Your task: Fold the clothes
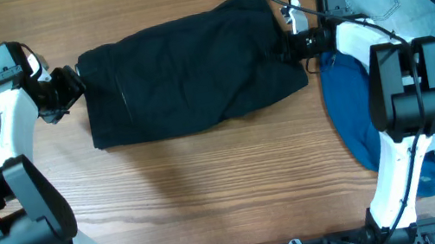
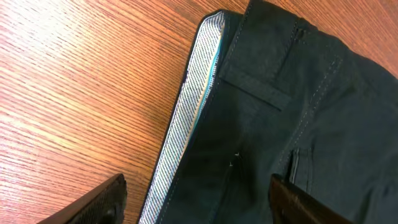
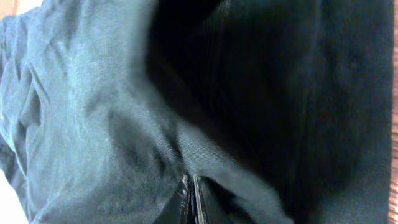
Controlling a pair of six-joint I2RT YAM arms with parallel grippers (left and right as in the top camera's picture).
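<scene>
The wooden table (image 1: 211,193) fills the overhead view. The black shorts (image 1: 192,69) lie flat at its upper centre, long axis left to right, with the waistband at the left end and the leg hems at the right. At the upper right, a light-blue denim garment (image 1: 410,12) and a dark blue garment (image 1: 357,117) are cut off by the frame edge and partly covered by the right arm (image 1: 398,102).

That arm rises from the bottom edge, its wrist bent left. The left arm (image 1: 1,139) climbs the left side, its wrist turned right.

The left claw (image 1: 71,82) is released, one finger (image 2: 93,202) over bare wood and the other over the cloth. The right claw (image 1: 291,43) is clenched on a pinch of the black shorts' right edge. Its wrist view is nearly all dark, blurred cloth.

The pale waistband lining (image 2: 186,124) shows along the left edge.
</scene>
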